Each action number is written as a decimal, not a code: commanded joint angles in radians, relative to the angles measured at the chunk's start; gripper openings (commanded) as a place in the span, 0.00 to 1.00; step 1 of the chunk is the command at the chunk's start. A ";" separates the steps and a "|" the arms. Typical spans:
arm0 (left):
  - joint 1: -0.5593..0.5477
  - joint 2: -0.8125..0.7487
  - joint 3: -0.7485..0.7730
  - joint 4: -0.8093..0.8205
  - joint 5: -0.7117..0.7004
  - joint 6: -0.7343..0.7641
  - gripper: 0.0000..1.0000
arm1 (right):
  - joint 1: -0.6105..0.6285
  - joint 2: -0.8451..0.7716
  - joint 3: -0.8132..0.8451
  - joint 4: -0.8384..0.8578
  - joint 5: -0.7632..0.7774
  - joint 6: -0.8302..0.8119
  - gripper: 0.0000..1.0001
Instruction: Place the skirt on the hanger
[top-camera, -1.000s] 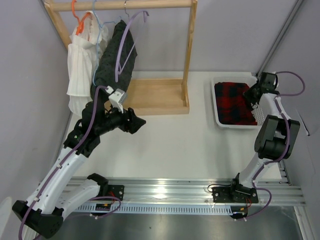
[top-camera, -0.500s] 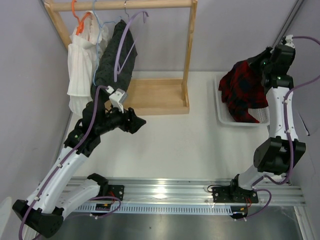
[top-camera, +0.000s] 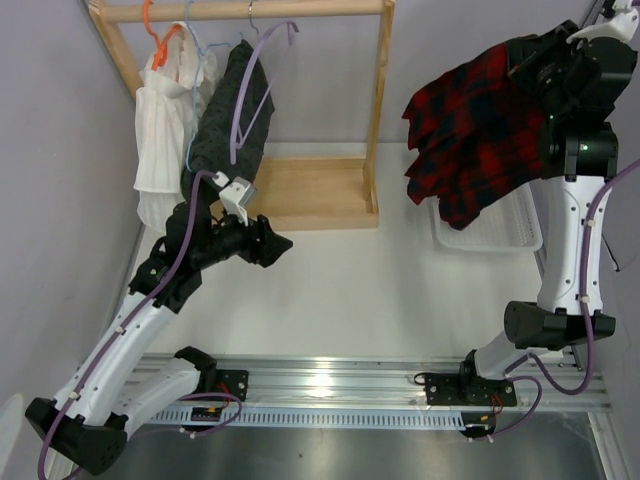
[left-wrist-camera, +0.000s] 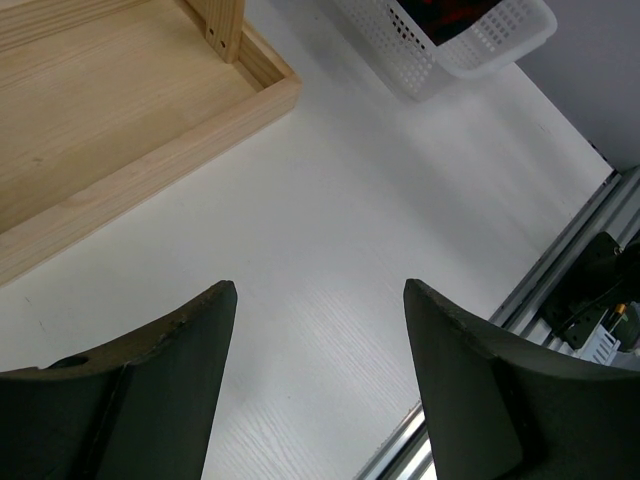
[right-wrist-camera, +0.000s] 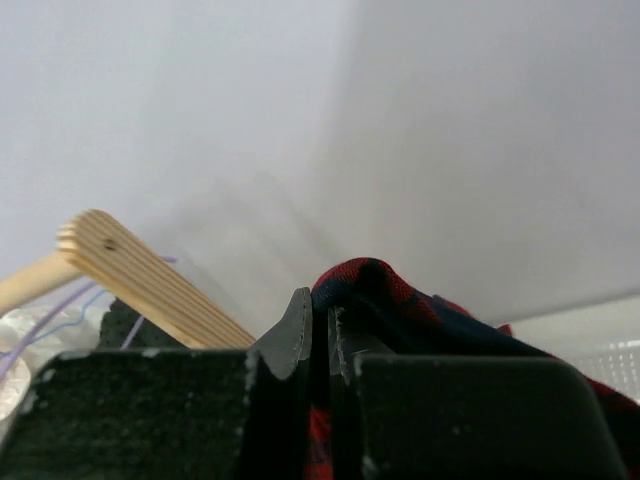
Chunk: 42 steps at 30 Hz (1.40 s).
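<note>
The soft red-and-black checked cloth skirt (top-camera: 468, 140) hangs in the air at the far right, bunched and draping in loose folds above the white perforated plastic basket (top-camera: 495, 228); its lower hem dangles just over the basket's near rim. The right end effector (right-wrist-camera: 320, 322) is clamped on the skirt's upper edge, its dark fingers nearly together with a ridge of checked cloth pinched between them. The left end effector (left-wrist-camera: 318, 292) is spread wide and holds nothing; its two curved matte black fingers hover over the smooth white bench (top-camera: 350, 290), near the corner of the pale wooden rack (top-camera: 310, 192). The thin lilac plastic hanger (top-camera: 240, 110) hooks over the rack's round wooden rail near its middle, well apart from the skirt; its triangular frame lies against a dark grey dotted garment (top-camera: 222, 140); beside that hangs a white pleated garment (top-camera: 160, 140) on an orange hanger (top-camera: 152, 28).
</note>
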 joint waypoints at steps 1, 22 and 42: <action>-0.006 0.004 0.002 0.034 0.027 -0.003 0.73 | 0.021 -0.084 0.098 0.068 0.055 -0.046 0.00; -0.006 0.002 -0.002 0.034 0.008 -0.014 0.73 | 0.533 -0.184 0.020 -0.070 0.283 -0.168 0.00; -0.006 -0.056 -0.094 0.074 -0.124 -0.154 0.76 | 0.955 -0.065 -0.805 0.145 0.524 0.127 0.00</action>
